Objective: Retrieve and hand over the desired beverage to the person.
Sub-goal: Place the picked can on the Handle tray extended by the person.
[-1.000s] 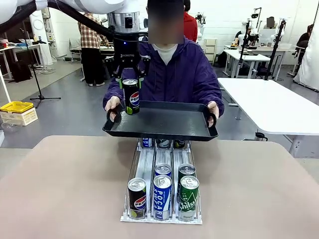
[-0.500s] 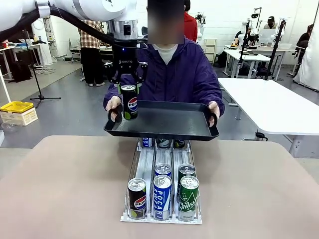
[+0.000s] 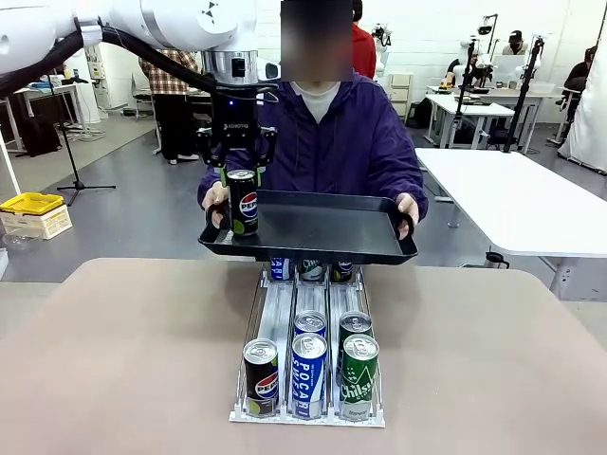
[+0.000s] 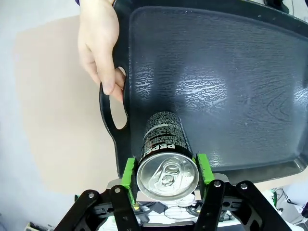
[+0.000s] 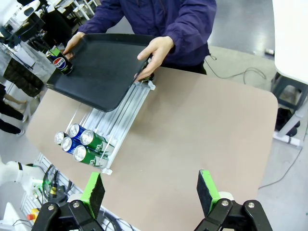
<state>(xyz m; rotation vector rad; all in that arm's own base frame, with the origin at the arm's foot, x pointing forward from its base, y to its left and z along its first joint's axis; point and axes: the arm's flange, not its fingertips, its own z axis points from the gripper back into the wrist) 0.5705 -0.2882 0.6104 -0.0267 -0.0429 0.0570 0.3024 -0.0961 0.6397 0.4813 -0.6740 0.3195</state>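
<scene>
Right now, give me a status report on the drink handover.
Left gripper straddles the Pepsi can, grip unclear; right gripper open, empty. Can upright on the person's tray, at its left end. Nothing in the way.

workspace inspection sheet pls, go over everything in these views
surface: tan table, bare around the can rack
job's things: cola can upright on the black tray, near its left end; person holds the tray at both ends above the rack's far end
clutter: nothing seen
tools: left tool open, pads flanking the can's top; right tool open over the table, holding nothing
cables: black hose running to the left tool; cord on the floor beside the person
surroundings: white tables, yellow crate, stand
</scene>
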